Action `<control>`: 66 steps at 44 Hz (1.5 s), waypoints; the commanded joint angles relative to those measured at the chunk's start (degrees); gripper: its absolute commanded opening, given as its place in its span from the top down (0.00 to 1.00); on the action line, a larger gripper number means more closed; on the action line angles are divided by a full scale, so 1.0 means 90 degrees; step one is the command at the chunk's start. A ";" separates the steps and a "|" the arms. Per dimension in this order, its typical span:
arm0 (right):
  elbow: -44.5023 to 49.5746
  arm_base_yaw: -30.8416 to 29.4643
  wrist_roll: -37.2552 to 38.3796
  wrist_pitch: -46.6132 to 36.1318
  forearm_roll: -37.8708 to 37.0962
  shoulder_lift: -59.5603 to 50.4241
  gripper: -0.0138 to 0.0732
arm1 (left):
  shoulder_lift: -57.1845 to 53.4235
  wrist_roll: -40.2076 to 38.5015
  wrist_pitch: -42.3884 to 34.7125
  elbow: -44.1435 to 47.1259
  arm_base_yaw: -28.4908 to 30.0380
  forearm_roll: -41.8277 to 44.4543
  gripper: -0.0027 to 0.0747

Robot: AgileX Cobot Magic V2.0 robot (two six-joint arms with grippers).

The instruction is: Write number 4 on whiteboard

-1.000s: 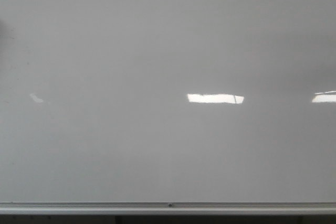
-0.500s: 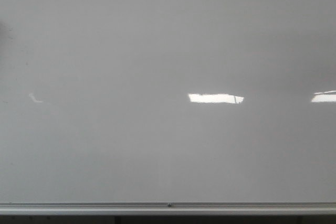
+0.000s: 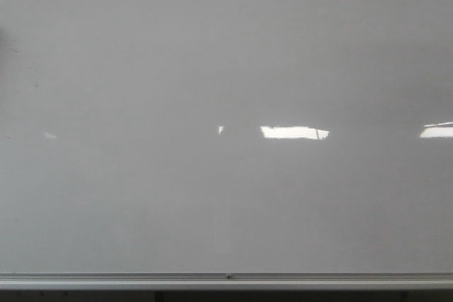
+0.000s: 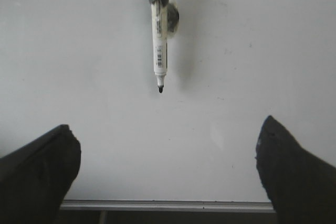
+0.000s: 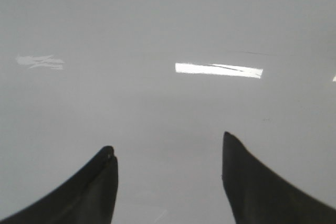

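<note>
The whiteboard (image 3: pixel 226 68) fills the front view, glossy white-grey and blank, with its silver frame strip (image 3: pixel 226 279) along the bottom. No number 4 shows in any view. In the left wrist view a white marker (image 4: pixel 159 40) with a black tip hangs against the whiteboard (image 4: pixel 79 51) beside a dark round holder (image 4: pixel 172 17), tip uncapped and pointing toward my left gripper (image 4: pixel 167 123). That gripper is open wide and empty, well short of the marker. My right gripper (image 5: pixel 167 141) is open and empty, facing bare whiteboard (image 5: pixel 157 19). Neither gripper shows in the front view.
Bright rectangular light reflections (image 3: pixel 294 132) lie on the board in the front view, with another at the right edge (image 3: pixel 437 131). The frame strip also shows in the left wrist view (image 4: pixel 168 205). A dark gap lies below the frame.
Only the reflections on the board shift: the smear at the left fades, and a small bright spot appears left of the main rectangle. No strokes appear.
</note>
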 commanded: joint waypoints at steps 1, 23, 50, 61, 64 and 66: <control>-0.0218 -0.0002 -0.0033 -0.0507 -0.0053 0.0115 0.31 | 0.0829 0.0012 -0.0760 -0.0493 0.0025 0.0000 0.14; -0.0218 -0.0002 -0.0033 -0.0494 -0.0053 0.0115 0.31 | 0.3859 0.0012 -0.2465 -0.1685 0.0040 0.0513 0.14; -0.0218 -0.0002 -0.0033 -0.0489 -0.0053 0.0115 0.31 | 0.4866 0.0012 -0.3561 -0.1894 0.0040 0.0539 0.14; -0.0218 -0.0002 -0.0033 -0.0489 -0.0053 0.0115 0.31 | 0.4866 0.0012 -0.3496 -0.1894 0.0040 0.0539 0.37; -0.0218 -0.0002 -0.0033 -0.0489 -0.0053 0.0115 0.31 | 0.4866 0.0012 -0.3452 -0.1894 0.0040 0.0539 0.51; -0.0218 -0.0002 -0.0033 -0.0489 -0.0053 0.0115 0.31 | 0.4866 0.0012 -0.3424 -0.1894 0.0040 0.0539 0.62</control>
